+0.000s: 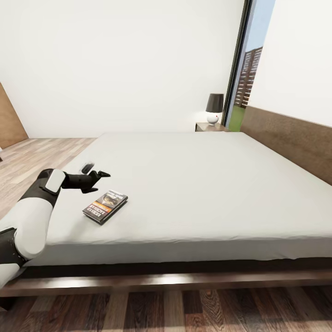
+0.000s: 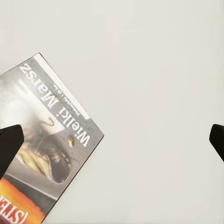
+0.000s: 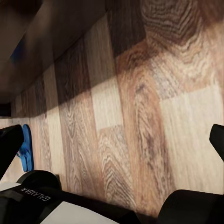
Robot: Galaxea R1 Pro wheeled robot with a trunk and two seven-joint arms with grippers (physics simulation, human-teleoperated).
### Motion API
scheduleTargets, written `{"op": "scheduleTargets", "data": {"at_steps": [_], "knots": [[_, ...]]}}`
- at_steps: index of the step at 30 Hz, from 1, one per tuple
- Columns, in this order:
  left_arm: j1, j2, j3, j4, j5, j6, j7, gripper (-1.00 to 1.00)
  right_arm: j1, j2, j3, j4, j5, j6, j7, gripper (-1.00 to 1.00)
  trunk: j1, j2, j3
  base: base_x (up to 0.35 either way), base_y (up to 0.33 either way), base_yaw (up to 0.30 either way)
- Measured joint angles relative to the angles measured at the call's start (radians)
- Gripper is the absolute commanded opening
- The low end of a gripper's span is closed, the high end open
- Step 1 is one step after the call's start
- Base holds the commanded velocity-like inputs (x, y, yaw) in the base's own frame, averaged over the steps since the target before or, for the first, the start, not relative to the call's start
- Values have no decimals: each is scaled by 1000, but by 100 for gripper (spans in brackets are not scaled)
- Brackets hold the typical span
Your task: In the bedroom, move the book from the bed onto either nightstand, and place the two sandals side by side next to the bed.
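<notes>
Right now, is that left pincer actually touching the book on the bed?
Apart. In the head view the left pincer hovers with grey mattress showing between it and the book. The left wrist view shows its fingertips spread wide, open, above the cover.

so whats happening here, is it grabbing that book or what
The robot's left gripper hovers open over the grey mattress of the bed, just beside the book, which lies flat near the bed's front edge and is not yet held. The far nightstand with its lamp stands by the window. The right gripper is open, pointing at the wood floor, where a blue sandal lies.
</notes>
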Motion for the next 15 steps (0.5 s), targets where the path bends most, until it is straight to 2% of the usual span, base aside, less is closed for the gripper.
{"op": "scheduleTargets", "data": {"at_steps": [8,15], "knots": [[1,6,-1,24,-2,-25,-1,100,16,-2,-2,0,-99,-2,20,100,0,0,0,0,0,0],[1,14,-1,65,-4,-59,-1,100,19,-9,-1,0,-127,-8,23,100,0,0,0,0,0,0]]}}
